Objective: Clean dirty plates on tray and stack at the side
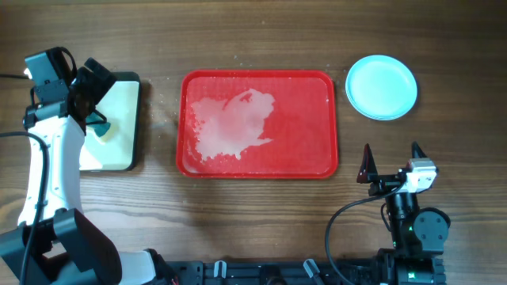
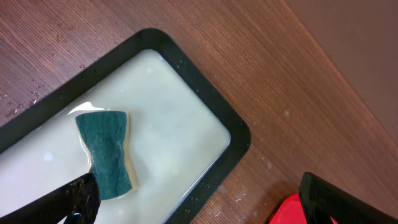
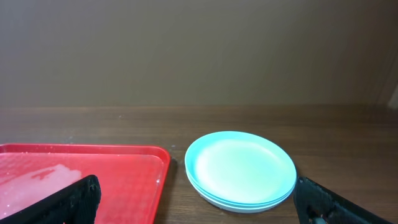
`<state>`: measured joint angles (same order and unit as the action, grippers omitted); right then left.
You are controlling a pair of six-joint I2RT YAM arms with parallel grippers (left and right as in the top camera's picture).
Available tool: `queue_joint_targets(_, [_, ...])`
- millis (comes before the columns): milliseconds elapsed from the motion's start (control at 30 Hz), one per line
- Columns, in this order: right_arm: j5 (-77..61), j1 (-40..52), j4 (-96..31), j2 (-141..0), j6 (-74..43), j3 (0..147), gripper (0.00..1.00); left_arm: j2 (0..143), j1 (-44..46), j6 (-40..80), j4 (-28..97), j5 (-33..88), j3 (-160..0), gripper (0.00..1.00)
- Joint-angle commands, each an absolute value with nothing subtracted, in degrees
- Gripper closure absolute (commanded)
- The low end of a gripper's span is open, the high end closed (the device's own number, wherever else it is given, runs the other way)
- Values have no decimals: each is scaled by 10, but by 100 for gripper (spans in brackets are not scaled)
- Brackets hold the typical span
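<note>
The plates (image 1: 381, 87) lie in one stack on the table to the right of the red tray (image 1: 317, 162); a turquoise plate is on top, and the right wrist view shows the stack (image 3: 241, 168) with a pale turquoise plate at the bottom. The tray holds no plates, only a whitish wet smear (image 1: 230, 123); its corner shows in the right wrist view (image 3: 124, 180). My left gripper (image 1: 95, 99) is open and empty above the cream pan. My right gripper (image 1: 392, 162) is open and empty, near the front right, facing the stack.
A dark-rimmed cream pan (image 1: 131, 162) with cloudy liquid stands left of the tray. A green sponge (image 2: 109, 152) lies in it, just beside my left finger. Water drops speckle the wood between pan and tray.
</note>
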<state>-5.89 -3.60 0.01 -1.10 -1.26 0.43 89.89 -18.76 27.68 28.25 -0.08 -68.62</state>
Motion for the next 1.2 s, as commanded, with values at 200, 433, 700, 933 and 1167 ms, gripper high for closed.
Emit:
queue_joint_targets(200, [-49, -38, 1, -3, 0, 3, 0, 898, -189, 274, 281, 0, -687, 0])
queue_joint_targets(433, [-49, -38, 1, -3, 0, 3, 0, 898, -189, 274, 281, 0, -687, 0])
queue_joint_targets(700, [-49, -38, 1, -3, 0, 3, 0, 898, -189, 274, 281, 0, -687, 0])
queue_joint_targets(933, [-49, -38, 1, -3, 0, 3, 0, 861, -174, 257, 368, 9, -659, 0])
queue_joint_targets(1167, [-49, -38, 1, -3, 0, 3, 0, 521, -168, 162, 280, 51, -387, 0])
